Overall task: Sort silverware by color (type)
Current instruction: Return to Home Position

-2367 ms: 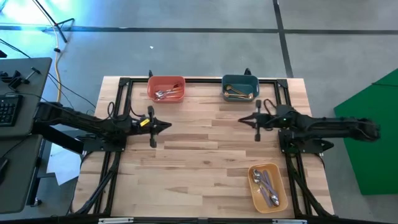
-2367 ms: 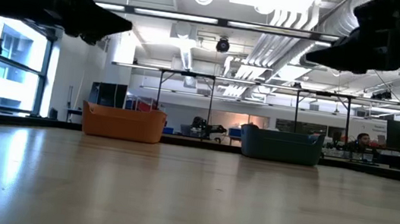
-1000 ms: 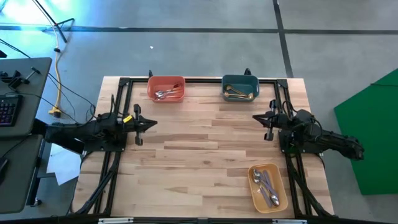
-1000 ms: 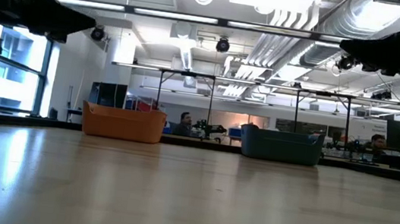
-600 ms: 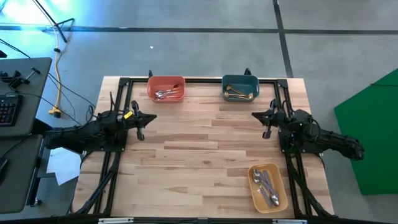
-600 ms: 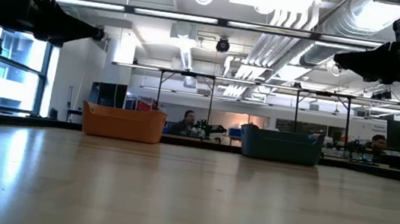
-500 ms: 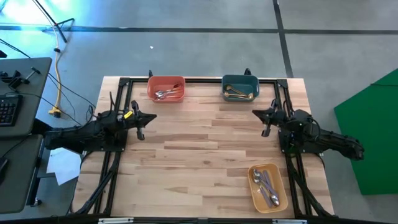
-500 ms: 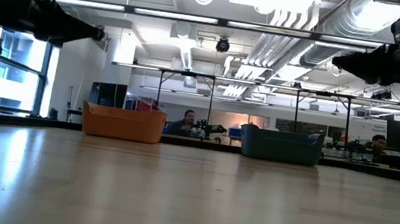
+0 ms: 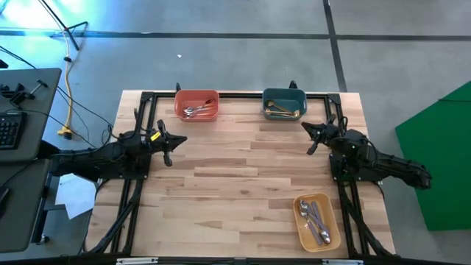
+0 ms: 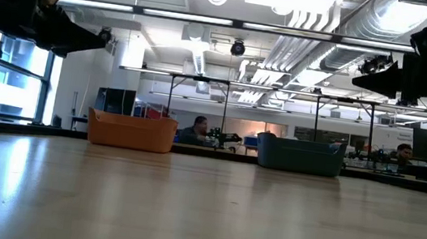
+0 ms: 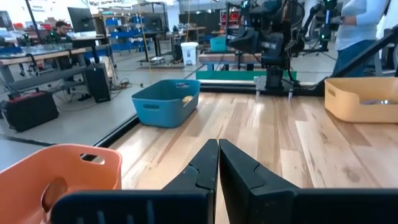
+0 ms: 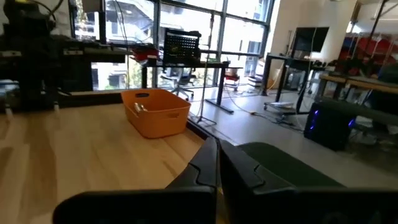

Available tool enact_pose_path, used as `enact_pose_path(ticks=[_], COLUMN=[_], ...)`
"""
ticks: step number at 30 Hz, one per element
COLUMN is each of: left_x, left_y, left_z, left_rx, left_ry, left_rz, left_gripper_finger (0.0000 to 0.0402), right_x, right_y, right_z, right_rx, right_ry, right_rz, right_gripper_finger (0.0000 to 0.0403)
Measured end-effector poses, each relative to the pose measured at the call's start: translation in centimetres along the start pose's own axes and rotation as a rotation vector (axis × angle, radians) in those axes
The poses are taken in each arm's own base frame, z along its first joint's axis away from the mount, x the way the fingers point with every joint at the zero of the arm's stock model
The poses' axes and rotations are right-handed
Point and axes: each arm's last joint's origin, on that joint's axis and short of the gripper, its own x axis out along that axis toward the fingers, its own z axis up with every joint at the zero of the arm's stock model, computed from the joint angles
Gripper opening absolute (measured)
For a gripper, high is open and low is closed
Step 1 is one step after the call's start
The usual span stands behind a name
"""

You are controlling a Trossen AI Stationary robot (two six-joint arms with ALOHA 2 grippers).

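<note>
The spoons lie in three bowls. Several silver spoons (image 9: 194,111) are in the coral bowl (image 9: 196,96) at the far edge. Gold-handled spoons (image 9: 281,111) are in the teal bowl (image 9: 284,93) beside it. Purple-handled spoons (image 9: 316,219) are in the yellow bowl (image 9: 302,224) at the near right. My left gripper (image 9: 182,140) is shut and empty above the table's left side; its closed fingertips show in the left wrist view (image 11: 218,142). My right gripper (image 9: 305,126) is shut and empty above the right side, near the teal bowl; it also shows in the right wrist view (image 12: 217,140).
A black metal frame (image 9: 235,94) runs along the table's edges. Bare wood lies between the two arms (image 9: 243,169). In the low view the coral bowl (image 10: 131,131) and the teal bowl (image 10: 300,155) stand at the far edge, with people at desks in the room beyond.
My right gripper has turned so its tip swings toward the far edge and the teal bowl, staying shut. My left gripper has shifted slightly toward the far edge, also shut. The bowls and spoons have not moved.
</note>
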Motion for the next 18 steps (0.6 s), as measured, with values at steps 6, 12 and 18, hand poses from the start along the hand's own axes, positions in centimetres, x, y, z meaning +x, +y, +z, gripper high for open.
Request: enact_pose_path(ticks=[6,12,18], left_x=[0.02,0.02,0.02], left_y=[-0.01,-0.01,-0.01], left_z=[-0.04,-0.04,-0.03], left_rx=[0.001,0.002,0.002], left_ry=[0.005,0.004,0.004], left_rz=[-0.001,-0.001,0.000], left_gripper_finger=[0.0005,0.0005,0.0005], right_x=[0.01,0.01,0.01], right_y=[0.04,0.04,0.04], right_z=[-0.02,-0.03,-0.02], right_rx=[0.086,0.093,0.093], right_ry=[0.002,0.002,0.001], right_rz=[0.010,0.011,0.013], right_gripper_finger=[0.0000,0.0000,0.0000])
